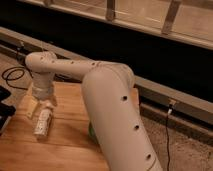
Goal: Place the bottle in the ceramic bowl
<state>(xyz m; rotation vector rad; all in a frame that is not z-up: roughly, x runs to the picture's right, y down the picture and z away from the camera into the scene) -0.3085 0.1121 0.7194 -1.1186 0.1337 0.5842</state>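
The bottle [42,125] lies on the wooden table [60,150] at the left, whitish with a pale label, its length running toward and away from me. My gripper [41,107] hangs directly over the bottle's far end, open, with its fingers well above it and nothing held. The ceramic bowl [91,131] is almost wholly hidden behind my white arm [110,100]; only a thin green sliver shows at the arm's left edge.
A black object [4,112] sits at the table's left edge. A dark cable [12,75] loops on the floor beyond the table's left corner. A raised ledge [170,100] runs behind the table, with another cable [167,130] hanging at the right.
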